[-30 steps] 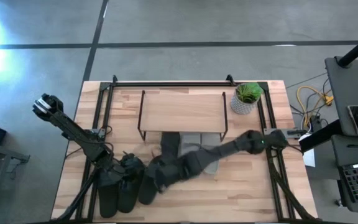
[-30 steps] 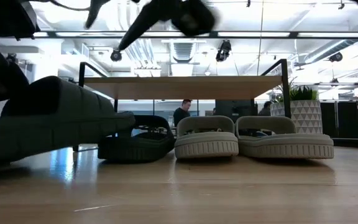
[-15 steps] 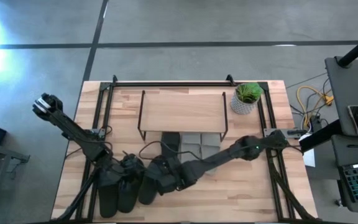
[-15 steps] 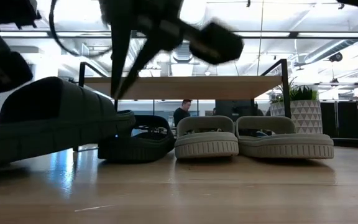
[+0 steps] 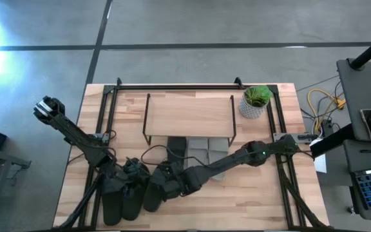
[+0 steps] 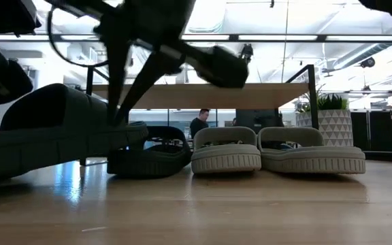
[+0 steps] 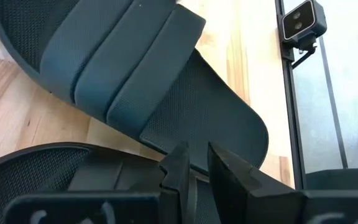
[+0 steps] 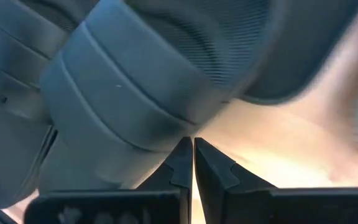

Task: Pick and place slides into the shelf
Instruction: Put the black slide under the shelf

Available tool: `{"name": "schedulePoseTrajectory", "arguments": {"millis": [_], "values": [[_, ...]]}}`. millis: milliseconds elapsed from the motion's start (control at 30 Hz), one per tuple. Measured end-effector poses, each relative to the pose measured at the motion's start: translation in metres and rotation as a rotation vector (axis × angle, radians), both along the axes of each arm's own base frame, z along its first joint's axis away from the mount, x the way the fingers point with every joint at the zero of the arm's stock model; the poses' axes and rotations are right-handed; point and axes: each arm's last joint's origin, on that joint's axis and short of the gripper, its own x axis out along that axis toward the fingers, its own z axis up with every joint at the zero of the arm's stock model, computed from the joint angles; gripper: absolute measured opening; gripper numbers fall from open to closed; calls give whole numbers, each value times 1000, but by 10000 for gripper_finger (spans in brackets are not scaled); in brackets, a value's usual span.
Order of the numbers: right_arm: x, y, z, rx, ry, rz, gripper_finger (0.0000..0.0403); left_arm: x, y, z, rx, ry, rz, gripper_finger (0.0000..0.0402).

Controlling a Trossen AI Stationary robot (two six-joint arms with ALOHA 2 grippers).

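One dark olive slide (image 5: 152, 196) lies near the table's front edge beside the black pair (image 5: 113, 203). My right gripper (image 5: 166, 188) is down on its broad strap (image 8: 123, 106), fingers shut with nothing between them. The other olive slide (image 5: 176, 147) and the pale grey pair (image 5: 206, 149) rest on their soles under the shelf (image 5: 189, 113). My left gripper (image 5: 131, 179) hovers over the black pair. Its fingers (image 7: 229, 171) stand a narrow gap apart, and nothing shows between them. My right gripper meets the olive slide's strap at its edge (image 8: 179, 127) with its shut fingertips (image 6: 118, 119). The fingers slant down from above and from the table's right. The slide lies on the table.
A potted plant (image 5: 256, 102) stands at the back right beside the shelf. Black metal rails (image 5: 108, 109) run along the table's sides and far edge. Bare wood lies in front of the grey slides at the right (image 5: 250, 193).
My right gripper has come down onto the olive slide's strap. The slide lies where it lay.
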Motion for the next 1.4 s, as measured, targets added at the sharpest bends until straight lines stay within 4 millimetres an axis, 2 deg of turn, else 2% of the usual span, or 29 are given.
{"name": "schedulePoseTrajectory", "arguments": {"millis": [100,433,700,833,1067,1233,1333,1400], "values": [[9,-3,-9,5,-32,8,8,0,0,0,-1,-4,1,42],[23,-28,-4,-32,-89,15,8,-1,1,-3,2,5,4,42],[24,-34,-2,-36,-84,31,8,-2,1,-3,3,6,4,42],[17,-33,2,-11,-25,69,9,-2,1,-3,1,7,0,42],[-7,-18,32,-33,19,91,42,-5,3,8,-21,-41,-19,42],[-16,10,51,43,-55,212,71,-16,9,18,-29,-53,-34,42],[-15,40,41,188,-97,232,72,-24,15,20,-12,-43,-30,42],[-13,58,24,242,-113,205,65,-28,20,20,8,-25,-25,42]]}}
